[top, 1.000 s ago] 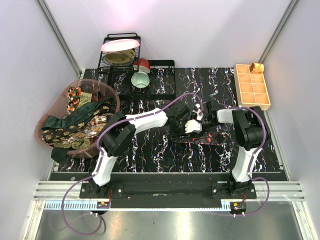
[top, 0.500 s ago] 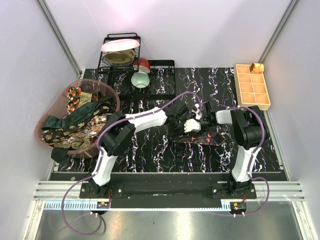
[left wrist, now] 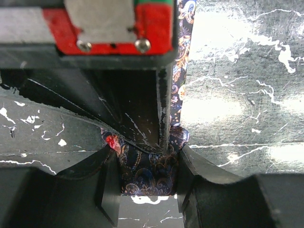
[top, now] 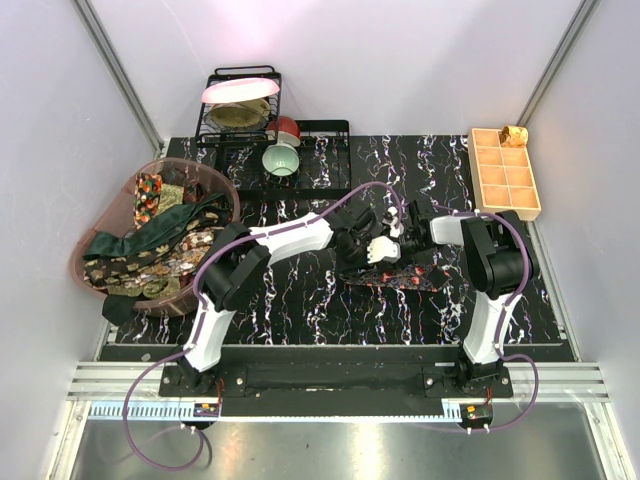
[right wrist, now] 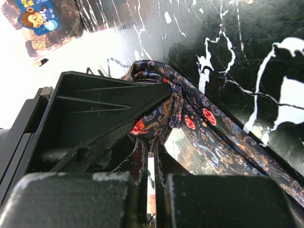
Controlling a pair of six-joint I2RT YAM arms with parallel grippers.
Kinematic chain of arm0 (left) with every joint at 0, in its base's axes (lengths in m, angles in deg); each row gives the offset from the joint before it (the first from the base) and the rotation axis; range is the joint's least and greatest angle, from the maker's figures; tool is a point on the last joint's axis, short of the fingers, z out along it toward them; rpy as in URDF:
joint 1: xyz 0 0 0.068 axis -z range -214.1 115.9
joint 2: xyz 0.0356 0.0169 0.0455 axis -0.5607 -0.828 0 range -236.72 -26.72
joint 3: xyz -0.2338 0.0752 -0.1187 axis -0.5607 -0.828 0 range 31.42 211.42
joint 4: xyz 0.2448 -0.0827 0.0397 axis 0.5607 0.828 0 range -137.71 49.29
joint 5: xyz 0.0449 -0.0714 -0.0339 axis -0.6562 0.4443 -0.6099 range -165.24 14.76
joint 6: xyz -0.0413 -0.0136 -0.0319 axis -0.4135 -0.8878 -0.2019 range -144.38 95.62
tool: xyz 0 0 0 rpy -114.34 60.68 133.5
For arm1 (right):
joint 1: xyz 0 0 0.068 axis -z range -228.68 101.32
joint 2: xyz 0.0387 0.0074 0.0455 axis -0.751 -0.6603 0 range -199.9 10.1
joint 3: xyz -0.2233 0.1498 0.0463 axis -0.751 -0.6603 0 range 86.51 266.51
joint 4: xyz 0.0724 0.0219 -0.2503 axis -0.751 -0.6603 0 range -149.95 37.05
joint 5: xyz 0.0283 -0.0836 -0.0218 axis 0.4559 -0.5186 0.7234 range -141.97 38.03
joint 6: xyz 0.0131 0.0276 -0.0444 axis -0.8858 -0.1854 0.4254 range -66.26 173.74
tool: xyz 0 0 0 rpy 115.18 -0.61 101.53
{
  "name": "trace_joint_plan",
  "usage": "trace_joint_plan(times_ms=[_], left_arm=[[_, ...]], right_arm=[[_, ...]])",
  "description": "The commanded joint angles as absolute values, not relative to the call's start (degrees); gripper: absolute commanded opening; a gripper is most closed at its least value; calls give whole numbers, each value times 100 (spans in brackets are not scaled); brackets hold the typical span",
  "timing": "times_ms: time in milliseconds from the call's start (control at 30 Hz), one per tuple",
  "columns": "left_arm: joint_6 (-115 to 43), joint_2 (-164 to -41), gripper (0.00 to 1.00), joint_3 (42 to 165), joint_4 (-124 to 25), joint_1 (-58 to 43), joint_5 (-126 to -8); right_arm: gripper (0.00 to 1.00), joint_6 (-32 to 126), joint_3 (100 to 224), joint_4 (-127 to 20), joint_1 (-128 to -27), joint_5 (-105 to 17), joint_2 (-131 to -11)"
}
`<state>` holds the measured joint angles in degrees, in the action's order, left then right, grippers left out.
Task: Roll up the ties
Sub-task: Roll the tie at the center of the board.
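A dark tie (top: 420,277) with red dots lies across the black marbled mat, one end bunched up where both grippers meet. My left gripper (top: 372,250) is shut on that bunched end, and the patterned fabric (left wrist: 147,173) fills the gap between its fingers (left wrist: 204,180). My right gripper (top: 400,232) comes in from the right with its jaws shut. Its thin fingertips (right wrist: 153,147) pinch the bunched fabric (right wrist: 159,118), and the rest of the tie (right wrist: 223,142) trails off to the right. More ties (top: 150,250) fill a pink basket (top: 215,175).
A black dish rack (top: 240,115) with a plate stands at the back, and a green bowl (top: 282,160) sits in front of it. A tan gridded tray (top: 505,185) lies at the back right, a small brown thing (top: 515,135) in it. Grey walls enclose the mat.
My right gripper's jaws have closed from open to shut on the bunched tie end. Both grippers have edged slightly left; the left one keeps its hold.
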<state>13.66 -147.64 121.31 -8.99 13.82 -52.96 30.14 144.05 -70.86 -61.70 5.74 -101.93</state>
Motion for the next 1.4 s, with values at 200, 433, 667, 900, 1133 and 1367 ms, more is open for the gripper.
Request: trace_joint_plan(times_ms=[200,433,667,900,1133,1367], left_arm=[[1209,-14679,47,11993,-675,1222,-4756],[1113,-14493,52,11720,-1106,1152,-4361],[972,-14362,54,11457,-1510,1011,-4132],[911,-14054,60,11035,-2204,976,-3974],[735,-13992,66,10719,-2749,976,-3877],[331,-14124,69,10613,-3268,976,-3912]], right_arm=[[0,3396,14452,-7527,-6195,-1040,-10090],[0,3467,14470,-7694,-6151,-1347,-10064],[0,3554,14540,-7888,-6151,-1698,-10055],[0,3625,14602,-8020,-6151,-1910,-10073],[0,3634,14637,-8099,-6151,-2094,-10082],[0,3669,14663,-8152,-6151,-2156,-10117]])
